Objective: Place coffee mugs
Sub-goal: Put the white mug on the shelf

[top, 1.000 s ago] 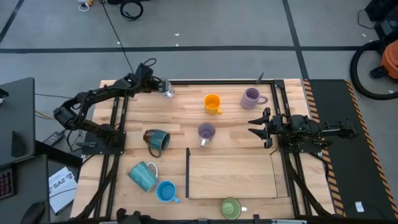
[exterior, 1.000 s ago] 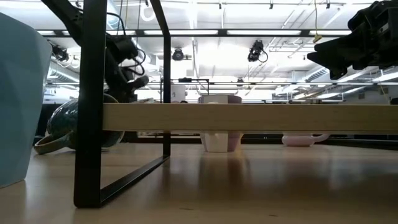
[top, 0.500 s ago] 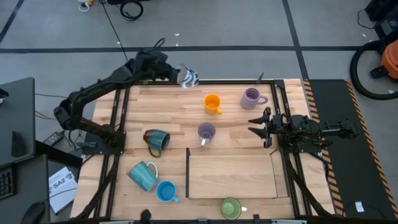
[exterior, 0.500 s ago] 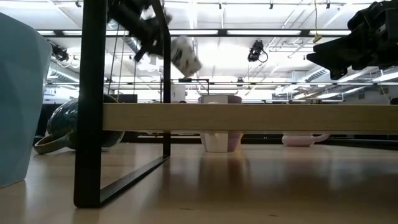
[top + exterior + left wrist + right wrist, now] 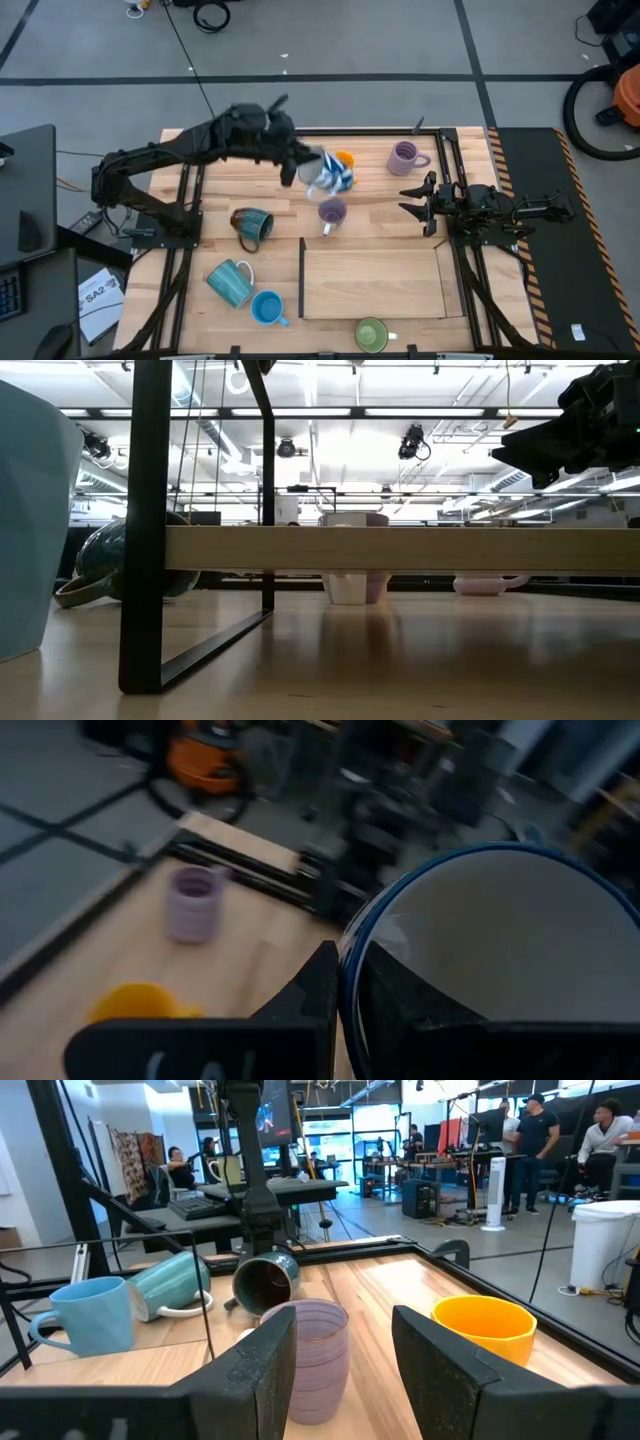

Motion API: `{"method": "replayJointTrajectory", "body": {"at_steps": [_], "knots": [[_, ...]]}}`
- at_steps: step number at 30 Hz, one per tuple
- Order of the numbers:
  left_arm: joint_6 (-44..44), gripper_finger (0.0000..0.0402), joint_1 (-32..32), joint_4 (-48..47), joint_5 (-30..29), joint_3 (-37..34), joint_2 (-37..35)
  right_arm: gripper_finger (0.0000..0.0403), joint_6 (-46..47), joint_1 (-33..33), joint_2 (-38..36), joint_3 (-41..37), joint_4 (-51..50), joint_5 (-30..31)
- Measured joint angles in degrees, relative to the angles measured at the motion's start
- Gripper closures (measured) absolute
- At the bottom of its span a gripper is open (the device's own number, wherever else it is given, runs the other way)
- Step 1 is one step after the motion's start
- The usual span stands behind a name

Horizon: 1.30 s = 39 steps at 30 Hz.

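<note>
- Left end effector (image 5: 305, 165) clamped on the white mug (image 5: 327, 175) by its blue rim, one finger inside, one outside; mug is airborne and tilted, above the counter (image 5: 380, 215) between the orange mug (image 5: 345, 158) and the centre purple mug (image 5: 332, 211).
- Right end effector (image 5: 412, 200) waits at the right side of the counter, fingers spread apart, gripping nothing.
- Other mugs: second purple mug (image 5: 404, 157) at the far right, dark teal mug (image 5: 251, 224) on its side, teal mug (image 5: 231, 282) lying over, bright blue mug (image 5: 267, 307), green mug (image 5: 371, 333) at the near edge.
- Risk: rim pinch on smooth ceramic looks thin; with the mug tilted it could rotate or slip out, especially on a fast swing.
- Risk: carried mug hangs right over the orange and purple mugs; a low descent here would likely clip one and knock it over.
- Risk: if it is meant for the raised shelf (image 5: 373, 283), releasing while tilted could tip it.
- Versus half a second ago: the mug was out beyond the far counter edge; the arm has since swung it inward over the counter. It has left the low view, where it showed before. Right arm unchanged.
</note>
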Motion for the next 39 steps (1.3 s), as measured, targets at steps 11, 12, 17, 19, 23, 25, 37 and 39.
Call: {"method": "replayJointTrajectory", "body": {"at_steps": [11,12,17,19,23,25,37,39], "knots": [[-0.46,0.0370,-13.10,2.76,-0.39,0.07,6.52,0.0231,0.01,0.00,0.26,0.00,0.57,0.19],[-0.44,0.0370,-13.85,3.38,-0.16,0.04,7.62,0.0231,-0.01,0.00,0.24,0.00,0.46,0.20],[-0.80,0.0370,-15.60,6.08,3.71,0.17,13.14,0.0231,0.00,0.01,0.49,0.00,0.89,0.20],[-0.76,0.0370,-15.66,4.46,4.80,1.80,15.66,0.0231,0.00,0.01,0.48,0.00,0.87,0.20],[2.08,0.0370,-15.58,-2.63,5.01,8.49,21.41,0.0231,0.01,0.02,0.48,0.00,0.87,0.20],[4.51,0.0370,-15.58,-7.52,4.86,12.94,24.67,0.0231,0.01,0.01,0.48,0.00,0.93,0.20],[11.91,0.0370,-15.90,-24.94,-2.35,26.16,37.71,0.0231,0.01,0.02,0.48,0.00,0.90,0.18],[11.90,0.0370,-15.90,-26.62,-2.49,26.18,38.43,0.0231,0.01,0.02,0.48,0.00,0.88,0.18]]}}
